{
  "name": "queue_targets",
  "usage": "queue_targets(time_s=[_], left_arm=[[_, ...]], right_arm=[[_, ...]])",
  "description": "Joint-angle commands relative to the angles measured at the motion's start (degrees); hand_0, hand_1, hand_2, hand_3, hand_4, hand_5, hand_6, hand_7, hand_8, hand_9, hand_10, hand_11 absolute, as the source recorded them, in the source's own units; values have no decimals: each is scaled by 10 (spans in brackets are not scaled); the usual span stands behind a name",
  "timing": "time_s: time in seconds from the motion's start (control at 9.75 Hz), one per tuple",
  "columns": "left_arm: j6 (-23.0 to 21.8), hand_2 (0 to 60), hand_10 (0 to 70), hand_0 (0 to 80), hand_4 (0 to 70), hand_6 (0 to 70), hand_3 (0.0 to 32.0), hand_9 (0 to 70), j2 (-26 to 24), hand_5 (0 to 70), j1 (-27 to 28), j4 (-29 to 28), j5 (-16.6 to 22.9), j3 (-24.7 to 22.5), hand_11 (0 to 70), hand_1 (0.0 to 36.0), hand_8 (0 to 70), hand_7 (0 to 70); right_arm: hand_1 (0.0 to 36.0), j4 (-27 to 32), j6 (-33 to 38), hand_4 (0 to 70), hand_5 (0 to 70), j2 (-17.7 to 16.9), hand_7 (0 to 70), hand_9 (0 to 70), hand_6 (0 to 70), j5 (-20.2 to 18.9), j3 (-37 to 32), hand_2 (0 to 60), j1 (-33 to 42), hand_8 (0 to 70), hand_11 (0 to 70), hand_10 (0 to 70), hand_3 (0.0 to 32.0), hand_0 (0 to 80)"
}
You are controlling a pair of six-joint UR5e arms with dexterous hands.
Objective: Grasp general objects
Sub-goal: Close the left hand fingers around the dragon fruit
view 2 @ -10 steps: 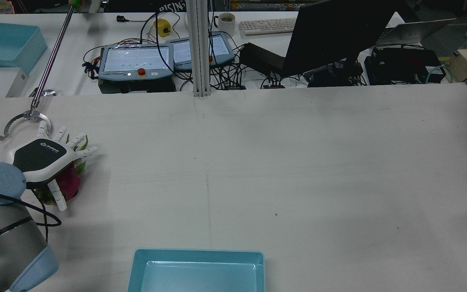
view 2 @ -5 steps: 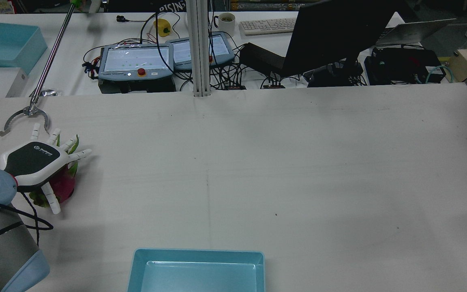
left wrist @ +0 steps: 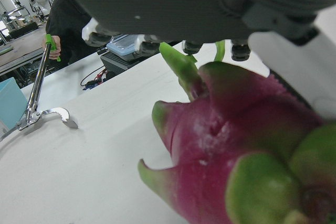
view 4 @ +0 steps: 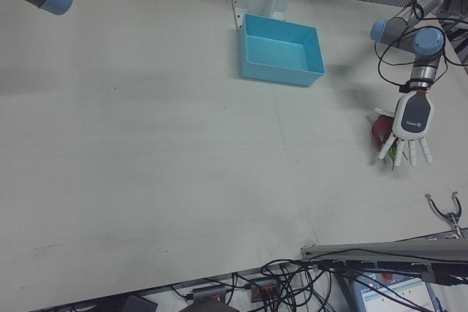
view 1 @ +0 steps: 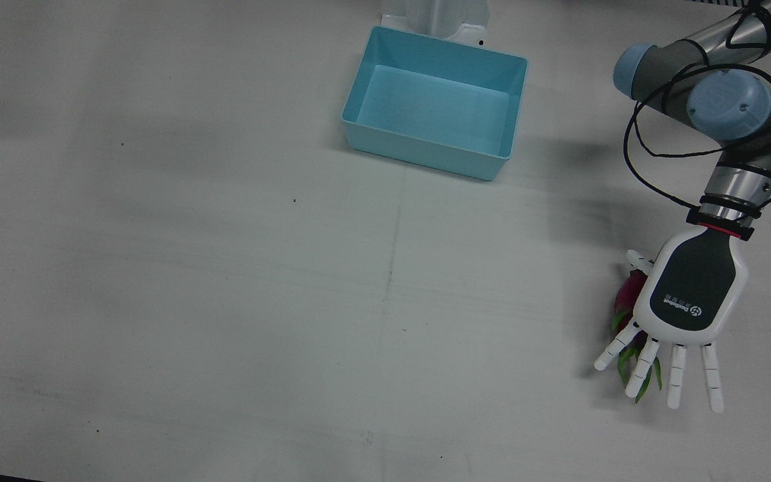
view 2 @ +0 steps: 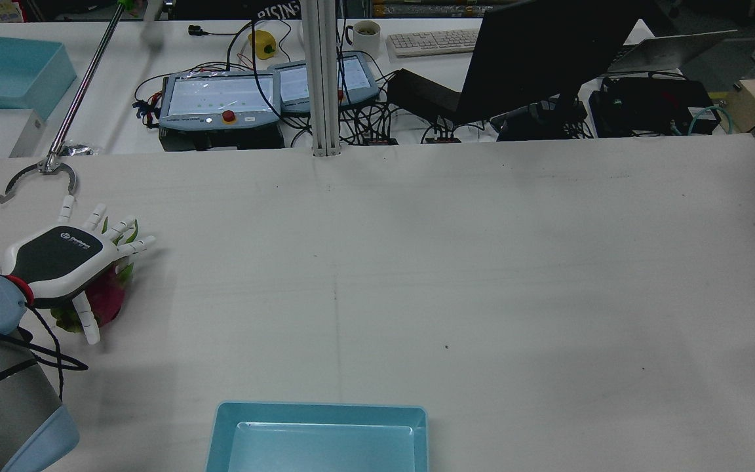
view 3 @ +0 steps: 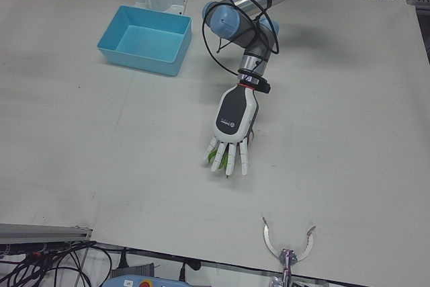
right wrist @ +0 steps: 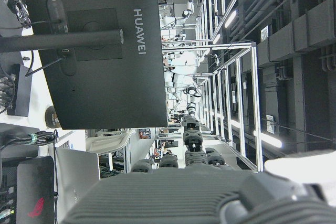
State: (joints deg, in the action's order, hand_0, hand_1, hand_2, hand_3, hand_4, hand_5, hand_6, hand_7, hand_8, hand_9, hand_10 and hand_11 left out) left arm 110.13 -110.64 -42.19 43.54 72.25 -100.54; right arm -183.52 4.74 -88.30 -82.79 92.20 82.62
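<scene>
Moved: reacher claw (view 2: 37, 176) sits farther from the left robot hand (view 2: 63, 259) than before | left robot hand spread, palm-down over dragon fruit (view 1: 626, 301), grasp unconfirmed | fruit on desk (view 1: 225, 268) | right robot hand: partly seen, in own camera

Dragon fruit (view 1: 628, 294): mostly hidden under left robot hand (view 1: 687, 294); finger contact with fruit indeterminable. Blue bin (view 2: 320, 438): cut by rear view's bottom edge. Right robot hand: only its fingers and casing's edge seen, in own camera.
</scene>
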Motion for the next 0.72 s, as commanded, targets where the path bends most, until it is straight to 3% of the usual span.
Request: queue_targets(time_s=[0.0, 0.1, 0.21, 0.31, 0.51, 0.62], left_arm=[[1, 38, 700, 387, 226, 446, 0, 588, 1, 304, 2, -5, 0, 2, 700, 0, 534, 697], [1, 56, 700, 378, 354, 600, 0, 700, 1, 377, 2, -6, 1, 3, 700, 0, 652, 700], [1, 92, 700, 377, 520, 700, 0, 700, 1, 463, 2, -5, 1, 3, 700, 0, 700, 700], [2, 133, 700, 383, 688, 700, 0, 700, 2, 560, 2, -5, 1, 3, 700, 0, 700, 700], [10, 170, 700, 364, 700, 700, 0, 700, 2, 700, 2, -4, 1, 3, 700, 0, 700, 700], [12, 198, 700, 362, 700, 700, 0, 700, 2, 700, 3, -5, 2, 5, 700, 0, 700, 700]], right_arm=[[0, 0, 0, 0, 0, 1, 0, 0, 0, 0, 0, 0, 0, 0, 0, 0, 0, 0], [0, 0, 0, 0, 0, 1, 0, 0, 0, 0, 0, 0, 0, 0, 0, 0, 0, 0], [0, 0, 0, 0, 0, 0, 0, 0, 0, 0, 0, 0, 0, 0, 0, 0, 0, 0], [0, 0, 0, 0, 0, 1, 0, 0, 0, 0, 0, 0, 0, 0, 0, 0, 0, 0], [0, 0, 0, 0, 0, 1, 0, 0, 0, 0, 0, 0, 0, 0, 0, 0, 0, 0], [0, 0, 0, 0, 0, 1, 0, 0, 0, 0, 0, 0, 0, 0, 0, 0, 0, 0]])
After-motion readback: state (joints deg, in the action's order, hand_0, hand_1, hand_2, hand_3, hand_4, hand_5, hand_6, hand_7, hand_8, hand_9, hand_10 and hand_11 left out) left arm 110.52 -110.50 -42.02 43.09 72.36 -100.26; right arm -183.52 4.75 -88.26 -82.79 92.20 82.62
